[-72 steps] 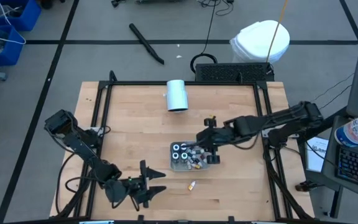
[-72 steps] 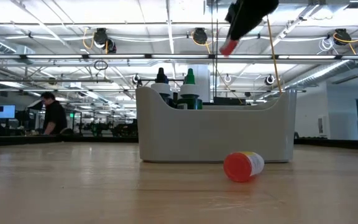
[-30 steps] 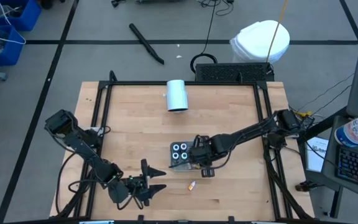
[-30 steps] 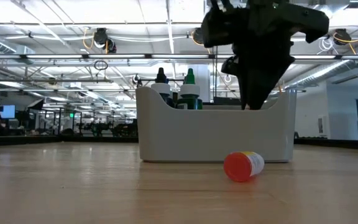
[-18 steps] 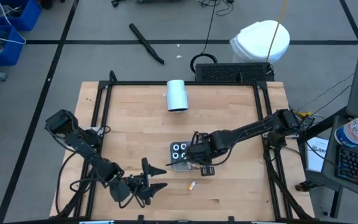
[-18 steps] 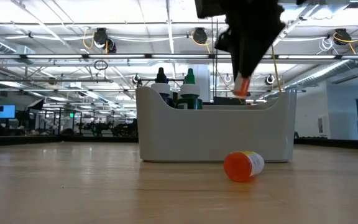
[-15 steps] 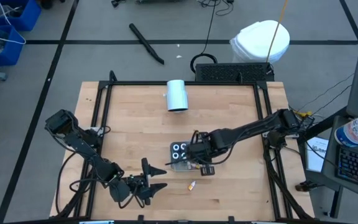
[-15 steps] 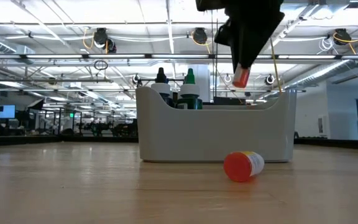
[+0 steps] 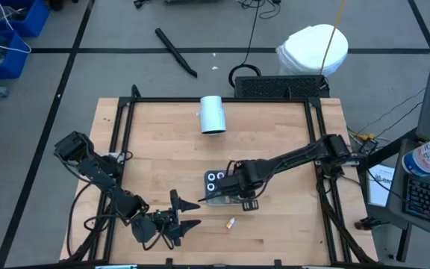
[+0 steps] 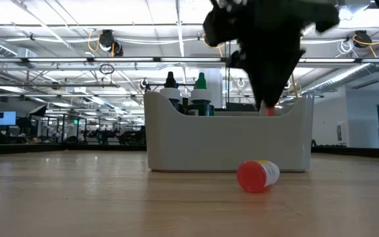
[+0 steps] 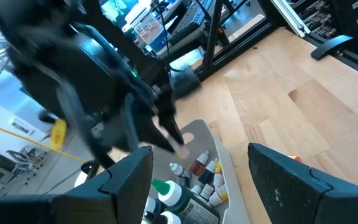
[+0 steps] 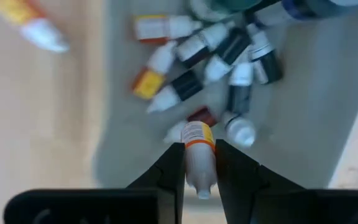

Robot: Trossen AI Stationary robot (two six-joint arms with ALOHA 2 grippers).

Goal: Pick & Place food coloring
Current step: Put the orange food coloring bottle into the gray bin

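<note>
The grey tray (image 9: 209,196) sits mid-table with several tiny food coloring bottles (image 12: 229,59) lying on its floor and a few taller ones standing upright (image 10: 201,92). My right gripper (image 12: 199,148) hangs over the tray (image 10: 229,141), shut on one small orange-labelled bottle (image 12: 198,155). One more bottle (image 9: 231,223) lies on its side on the wood just near the tray; the low view shows it as a bottle with a red end (image 10: 257,176). My left gripper (image 9: 187,214) waits open by the near edge, left of the tray. My right gripper pinches the small bottle between its two fingers (image 12: 170,167), across the white part (image 12: 199,177) behind the orange label. It comes from above, pointing down. The bottle is lifted clear, roughly upright, its lower end (image 10: 268,110) level with the tray's rim.
A large white cylinder (image 9: 213,114) lies toward the far edge. Black frame rails (image 9: 122,142) run along the table's left, right and far sides. Bare wood lies on both sides of the tray and between it and the cylinder.
My right gripper, low in the tray a second ago, rose with the orange-labelled bottle clear above the rim, then came down again and shifted slightly toward the table's left. The bottle's lower end now sits at rim height. The loose bottle on the wood stayed put.
</note>
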